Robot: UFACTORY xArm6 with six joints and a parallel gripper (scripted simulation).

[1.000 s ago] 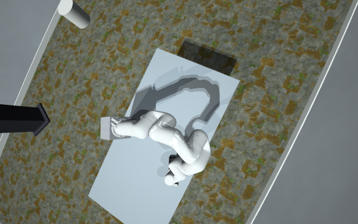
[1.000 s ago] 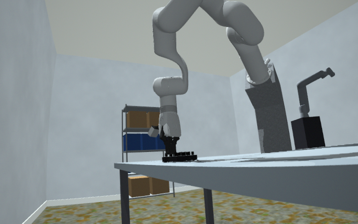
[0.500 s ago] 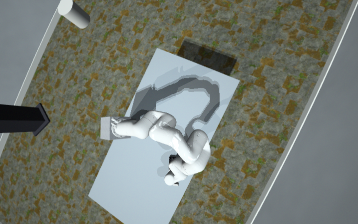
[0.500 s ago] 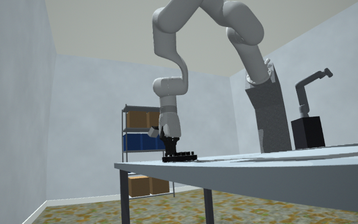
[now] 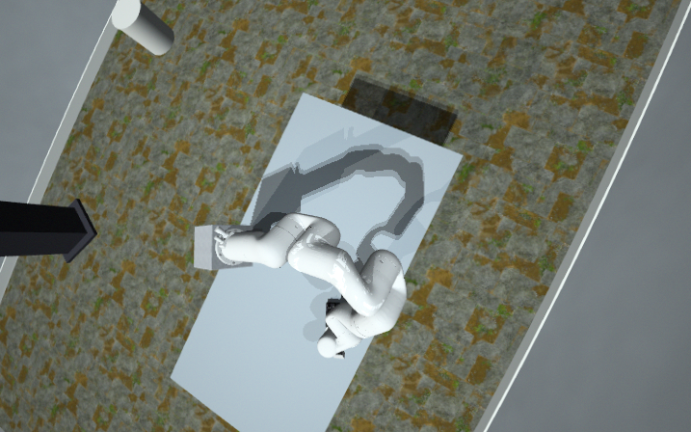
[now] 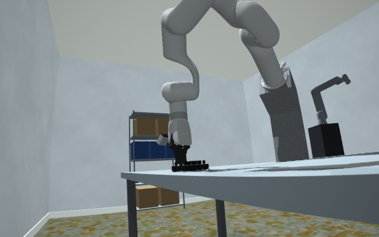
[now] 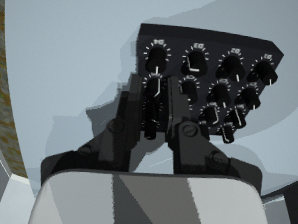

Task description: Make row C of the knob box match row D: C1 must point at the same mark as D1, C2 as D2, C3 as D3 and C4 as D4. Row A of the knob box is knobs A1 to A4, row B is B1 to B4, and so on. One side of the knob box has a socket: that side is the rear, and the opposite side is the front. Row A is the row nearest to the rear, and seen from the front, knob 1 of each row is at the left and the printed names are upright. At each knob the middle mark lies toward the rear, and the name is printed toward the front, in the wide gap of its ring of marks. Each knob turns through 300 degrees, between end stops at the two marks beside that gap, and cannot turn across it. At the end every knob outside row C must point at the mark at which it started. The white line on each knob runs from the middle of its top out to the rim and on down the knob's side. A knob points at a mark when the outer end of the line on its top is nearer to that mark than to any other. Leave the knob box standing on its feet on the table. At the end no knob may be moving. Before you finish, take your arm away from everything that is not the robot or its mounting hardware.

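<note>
The black knob box (image 5: 332, 306) (image 6: 190, 168) (image 7: 210, 38) stands on the table under the arm. In the wrist view row D is at the top. My gripper (image 6: 181, 162) (image 7: 154, 89) is partly open, its fingers on either side of knob C4 (image 7: 151, 88), with a narrow gap beside the knob. C4's white line shows at its right side, bending at the lower end. The line of knob D4 (image 7: 157, 56) points down in the image, toward the rear. Knob D3 (image 7: 198, 60) has its line at its lower left. Knobs C3 (image 7: 190, 92), C2 (image 7: 220, 94) and C1 (image 7: 249, 96) are uncovered; C3's line is unclear.
Knobs B4 and A4 lie between the fingers lower in the wrist view, partly in shadow. The right finger hides part of rows B and A. The table edge (image 6: 143, 177) is close to the box. A shelf (image 6: 149, 137) and a second arm (image 6: 319, 101) are in the background.
</note>
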